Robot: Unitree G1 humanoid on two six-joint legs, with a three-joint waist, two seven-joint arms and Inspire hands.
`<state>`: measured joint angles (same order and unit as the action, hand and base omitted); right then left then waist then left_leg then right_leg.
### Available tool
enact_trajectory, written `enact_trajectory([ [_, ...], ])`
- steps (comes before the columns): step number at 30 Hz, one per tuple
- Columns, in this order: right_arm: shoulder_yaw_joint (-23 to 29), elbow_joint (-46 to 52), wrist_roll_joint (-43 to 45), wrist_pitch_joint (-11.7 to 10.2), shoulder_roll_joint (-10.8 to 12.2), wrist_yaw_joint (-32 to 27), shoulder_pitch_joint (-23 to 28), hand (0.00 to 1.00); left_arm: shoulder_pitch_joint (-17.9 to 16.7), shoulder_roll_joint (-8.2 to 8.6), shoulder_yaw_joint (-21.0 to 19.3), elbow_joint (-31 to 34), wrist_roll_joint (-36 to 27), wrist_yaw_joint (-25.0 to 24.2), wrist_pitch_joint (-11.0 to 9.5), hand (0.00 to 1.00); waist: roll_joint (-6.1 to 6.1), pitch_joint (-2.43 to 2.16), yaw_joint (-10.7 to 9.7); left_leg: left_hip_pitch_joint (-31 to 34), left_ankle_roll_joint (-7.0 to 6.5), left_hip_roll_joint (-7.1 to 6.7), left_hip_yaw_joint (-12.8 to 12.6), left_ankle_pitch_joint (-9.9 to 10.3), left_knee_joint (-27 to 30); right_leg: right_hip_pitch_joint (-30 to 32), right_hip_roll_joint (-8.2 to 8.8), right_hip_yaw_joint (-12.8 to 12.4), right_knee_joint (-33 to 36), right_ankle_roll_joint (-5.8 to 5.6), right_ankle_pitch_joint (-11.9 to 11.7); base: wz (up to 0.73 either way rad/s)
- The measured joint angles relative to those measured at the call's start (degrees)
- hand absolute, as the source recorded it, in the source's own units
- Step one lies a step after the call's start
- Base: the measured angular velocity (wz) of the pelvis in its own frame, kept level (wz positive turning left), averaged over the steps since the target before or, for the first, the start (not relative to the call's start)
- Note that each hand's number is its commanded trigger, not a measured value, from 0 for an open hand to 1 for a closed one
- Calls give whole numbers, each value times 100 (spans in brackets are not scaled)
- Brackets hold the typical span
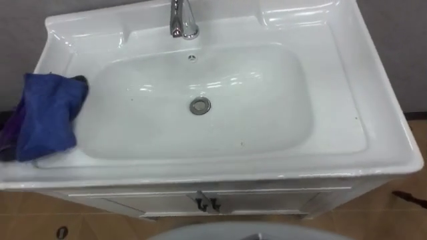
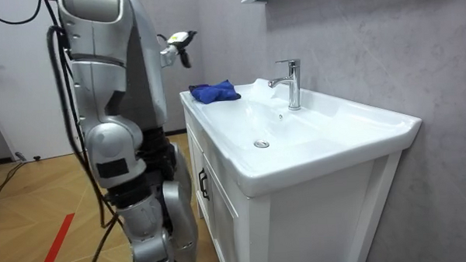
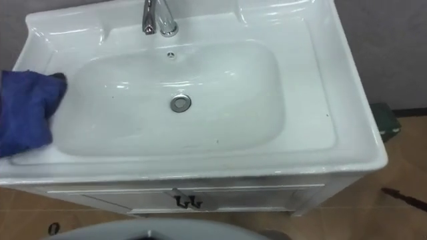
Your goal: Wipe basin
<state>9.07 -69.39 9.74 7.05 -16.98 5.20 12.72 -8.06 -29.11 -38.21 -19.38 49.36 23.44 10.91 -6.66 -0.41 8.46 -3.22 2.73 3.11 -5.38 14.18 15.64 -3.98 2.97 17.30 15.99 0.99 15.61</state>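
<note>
White basin [image 1: 347,100] | blue cloth [image 1: 47,117] on left rim | left hand [image 2: 177,41] raised apart from it, grip unclear

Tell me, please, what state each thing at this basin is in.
Basin: empty, no water standing.
Blue cloth: crumpled on the left rim, unheld.
Faucet: no water running.
Drain: uncovered.
Cabinet doors: shut.
Left hand: raised, clear of the basin.

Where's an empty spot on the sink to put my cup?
The right ledge of the sink, between the bowl and the outer rim, is bare; so is the back right corner past the faucet. The left ledge is crowded: the blue cloth lies there.
</note>
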Motion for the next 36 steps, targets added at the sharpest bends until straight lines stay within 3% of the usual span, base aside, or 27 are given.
enact_trajectory([
  [4, -20, 112, 137, 2, -107, 42, -26, 0, -478, -5, -3, -390, -338, 320, -3, 0, 50, -15, 152, 50, 0, -5, 88, 0, 14, 2, -1, 76, -14, -1, 1, 11],
  [7, -45, 323, 107, 9, -173, 78, -32, 0, -787, 122, 13, -823, -753, 477, -11, 0, 94, 4, 148, 88, 0, -15, 182, 0, 13, -6, 15, 184, -6, 1, 26, 17],
  [8, -49, 395, 98, 7, -171, 85, -36, 0, -937, 218, 13, -972, -1004, 579, -40, 0, 139, 24, 163, 108, 1, -22, 231, -1, 20, -6, 34, 236, -4, 4, 41, 19],
  [13, -98, 405, -33, 81, -156, 130, -5, 0, -1258, 649, 22, -1907, -1682, 850, -101, 0, 275, -23, 173, 147, -1, -104, 389, -2, 68, 0, 144, 350, 131, -34, 152, 16],
  [15, -113, 416, -74, 160, -133, 153, -5, 0, -1537, 963, 92, -2193, -2322, 864, -88, 0, 348, -41, 132, 131, -1, -132, 414, -2, 87, -22, 187, 420, 185, -40, 189, 7],
  [16, -115, 412, -80, 180, -134, 164, 2, 0, -1596, 1032, 176, -2267, -2474, 868, -95, 0, 367, -41, 131, 136, -1, -139, 430, -2, 89, -29, 193, 435, 187, -43, 193, 17],
  [21, -276, 274, -104, 255, -95, 214, -103, 0, -1622, 1521, 626, -3172, -3800, 801, -132, 0, 593, -18, 153, 154, -10, -168, 578, -7, 146, -109, 216, 552, 182, -54, 217, 16],
  [23, -275, 249, -110, 242, -93, 213, -164, 0, -1609, 1630, 732, -3489, -4062, 627, -182, 0, 622, -6, 136, 194, -11, -169, 596, -6, 213, -121, 218, 568, 186, -53, 218, 7],
  [27, -282, 64, -203, 240, -81, 226, -290, 0, -1549, 1676, 1139, -3623, -4732, 215, -235, 0, 662, 13, 107, 283, -13, -191, 717, -5, 329, -148, 233, 689, 182, -65, 227, 18],
  [29, -301, 64, -256, 248, -79, 249, -317, 0, -1535, 1681, 1267, -3615, -4763, 16, -248, 0, 663, 14, 77, 331, -14, -193, 700, -6, 381, -153, 255, 753, 189, -66, 227, 12],
  [32, -342, 77, -260, 251, -43, 251, -323, 0, -1533, 1700, 1635, -3595, -4756, -395, -292, 0, 675, 14, 0, 402, -33, -170, 409, -12, 437, -124, 306, 797, 225, -80, 233, 6],
  [34, -350, 70, -246, 245, 25, 258, -359, 0, -1514, 1700, 1721, -3579, -4747, -626, -297, 0, 721, 18, -54, 418, -44, -175, 375, -8, 438, -79, 327, 782, 276, -91, 240, -5],
  [36, -362, 61, -243, 226, 100, 340, -412, 0, -1473, 1699, 1869, -3576, -4727, -875, -362, 0, 775, 27, -85, 427, -44, -155, 204, -7, 427, -8, 327, 669, 291, -92, 238, -22],
])
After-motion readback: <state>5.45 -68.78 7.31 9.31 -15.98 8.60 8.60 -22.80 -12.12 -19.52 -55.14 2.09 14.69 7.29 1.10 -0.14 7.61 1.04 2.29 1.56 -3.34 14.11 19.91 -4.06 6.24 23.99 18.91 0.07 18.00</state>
